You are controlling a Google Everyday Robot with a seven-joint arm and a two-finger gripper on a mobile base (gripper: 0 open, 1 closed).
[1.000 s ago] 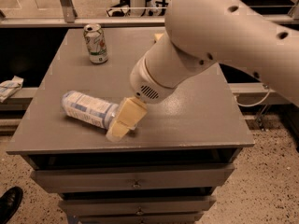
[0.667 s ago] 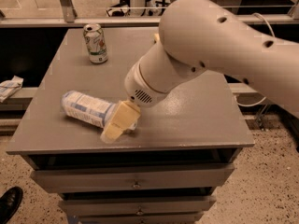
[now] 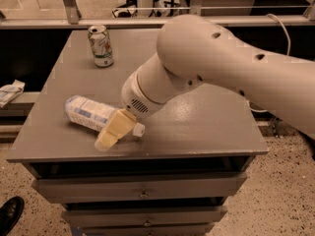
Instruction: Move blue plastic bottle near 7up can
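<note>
Reaching gripper: the gripper is down at the front left of the table, its yellow tip lying across the neck of the blue plastic bottle.
Grip: it is still open, not yet clamped on the bottle.
Bottle: it lies on its side near the table's front edge, with its white cap poking out to the right of the gripper.
7up can: it stands upright at the back left, well apart from the bottle.
Risk, slip: if the gripper closes at the narrow neck, the long body would probably swing or slide out once lifted.
Risk, roll: a round bottle lying on its side so near the front edge could roll off if it is nudged instead of caught.
Risk, can: the can looks light and stands close to the back edge, so a bottle brought in too low or too far could tip it or push it off.
Risk, view: the bulky arm hides much of the table, so contact is hard to judge.
</note>
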